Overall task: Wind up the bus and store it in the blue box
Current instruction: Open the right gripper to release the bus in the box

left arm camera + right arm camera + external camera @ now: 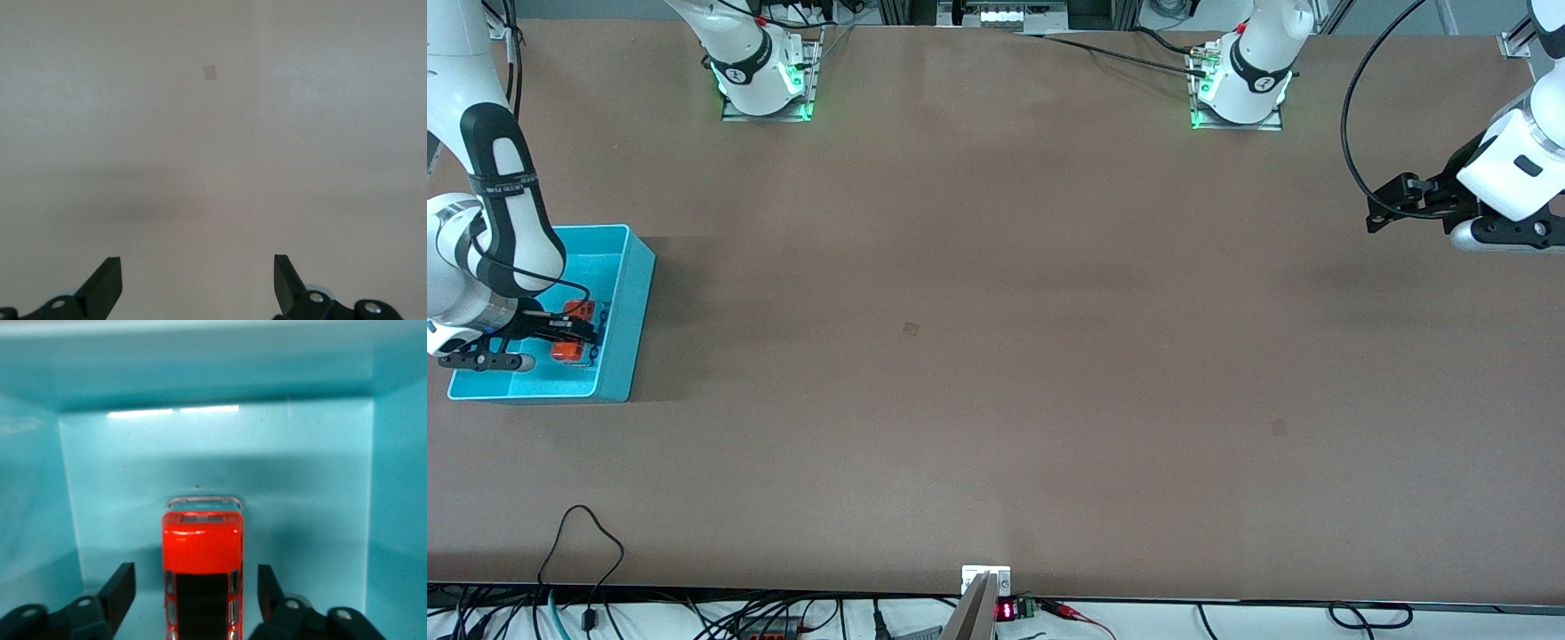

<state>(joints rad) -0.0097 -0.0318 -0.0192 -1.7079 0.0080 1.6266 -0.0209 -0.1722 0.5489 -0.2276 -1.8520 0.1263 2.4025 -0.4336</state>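
Bus [203,577]: small and orange with dark roof windows, it lies on the floor of the blue box, at the middle left edge of the front view; the right wrist view shows it between the right gripper's fingers with a gap on each side, touching neither.
Blue box [624,313]: a light blue bin on the table at the right arm's end, middle left of the front view; its walls fill the right wrist view around the bus.
Right gripper [580,331]: reached down inside the blue box, straddling the bus; its fingers [119,590] stand apart and clear of the bus's sides, so it grips nothing.
Right arm: it comes in along the left edge of the front view and bends down over the box.
Left gripper [1392,206]: up in the air over bare table at the left arm's end, upper right of the front view; its fingers [103,283] are spread wide with nothing between them.
Left arm: waiting.
Table [996,356]: brown surface; the left wrist view shows a small darker patch [210,72] on it.
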